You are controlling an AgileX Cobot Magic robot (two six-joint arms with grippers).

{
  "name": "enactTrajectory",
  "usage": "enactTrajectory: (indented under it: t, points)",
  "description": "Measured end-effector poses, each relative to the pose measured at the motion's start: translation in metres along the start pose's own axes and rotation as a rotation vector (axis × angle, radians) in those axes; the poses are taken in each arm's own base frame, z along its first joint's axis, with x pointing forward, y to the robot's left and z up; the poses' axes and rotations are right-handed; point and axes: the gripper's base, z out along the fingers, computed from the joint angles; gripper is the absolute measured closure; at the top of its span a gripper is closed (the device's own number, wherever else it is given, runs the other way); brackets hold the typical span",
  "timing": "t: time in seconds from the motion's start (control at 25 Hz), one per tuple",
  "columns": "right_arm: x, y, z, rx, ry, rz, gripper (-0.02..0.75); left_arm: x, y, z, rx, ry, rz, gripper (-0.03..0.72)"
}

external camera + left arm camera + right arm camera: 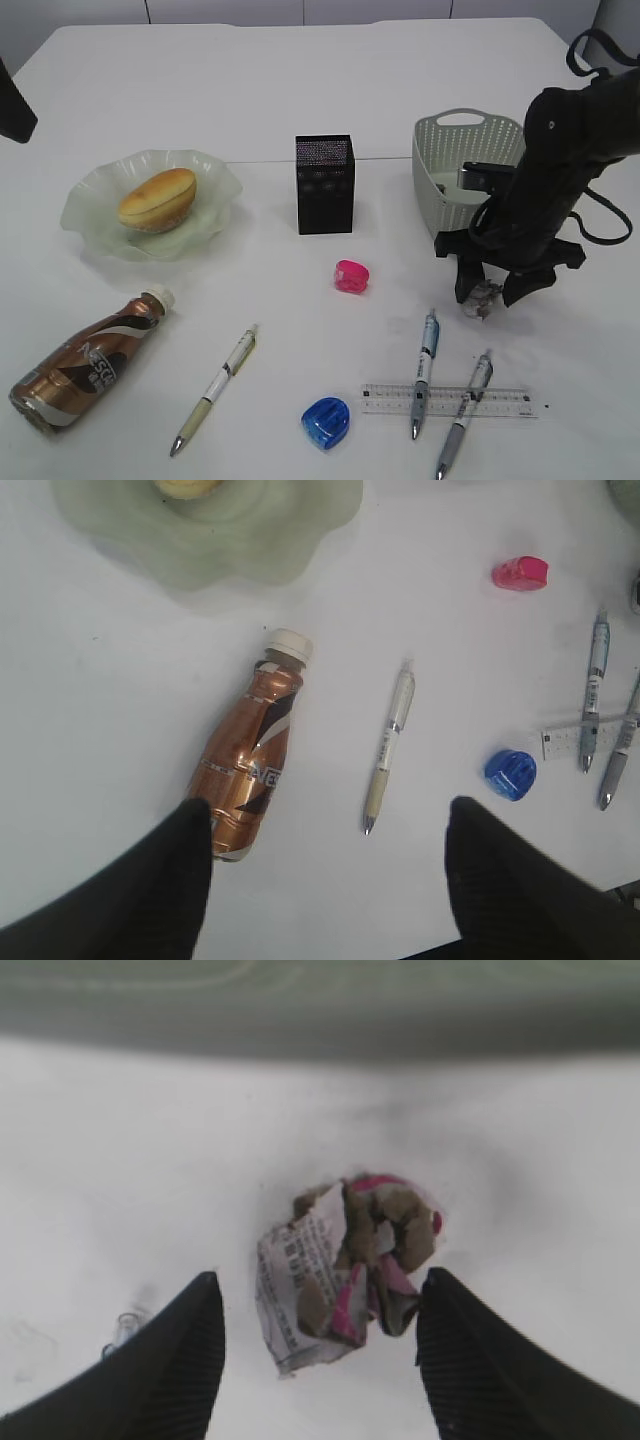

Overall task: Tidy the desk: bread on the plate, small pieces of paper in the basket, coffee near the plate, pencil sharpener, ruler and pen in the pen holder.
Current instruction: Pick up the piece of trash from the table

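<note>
Two claws, both apart. I see right claw (320,1345) straddling the crumpled paper scrap (345,1270) on the worktop (300,330), no clamp; basket (450,160) just behind it. Left claw (330,880) hangs above the coffee (245,765).

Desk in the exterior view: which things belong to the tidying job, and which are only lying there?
Belong to the job:
bread on plate
coffee
crumpled paper
basket
pen holder
ruler
three pens
pink sharpener
blue sharpener

Only lying there:
nothing visible
</note>
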Motion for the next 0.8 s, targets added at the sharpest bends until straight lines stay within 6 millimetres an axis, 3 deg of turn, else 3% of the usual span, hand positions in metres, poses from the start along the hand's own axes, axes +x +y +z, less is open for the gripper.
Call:
enactTrajectory:
  t: [0.24,0.36,0.8]
  points:
    - [0.001,-0.001,0.009,0.006,0.026,0.002,0.265,0.000,0.000,0.000,0.000,0.000,0.000,0.160]
    - [0.001,-0.001,0.009,0.006,0.024,0.001,0.304,0.000,0.000,0.000,0.000,0.000,0.000,0.160]
    - [0.001,-0.003,0.013,0.024,0.025,-0.024,0.708,0.000,0.000,0.000,0.000,0.000,0.000,0.160]
